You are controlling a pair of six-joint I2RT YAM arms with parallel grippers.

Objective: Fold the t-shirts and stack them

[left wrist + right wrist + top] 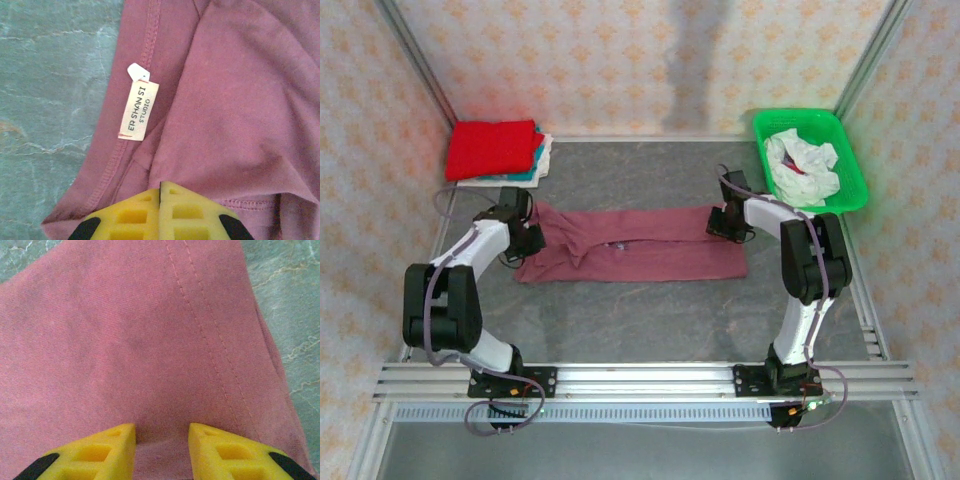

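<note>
The maroon t-shirt (pixel 640 258) lies flat left of the green basket (pixel 810 115), seemingly mid-fold. The left claw (pixel 160 185) is shut above its far end. The right claw (pixel 161 432), narrowly parted over the basket-side hem, should grip next.

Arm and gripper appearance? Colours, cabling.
The left arm and right arm have white links, black joint housings and a grey cable looping alongside. The left gripper and right gripper have yellow wedge fingers with rectangular cut-outs, black patches behind.
</note>
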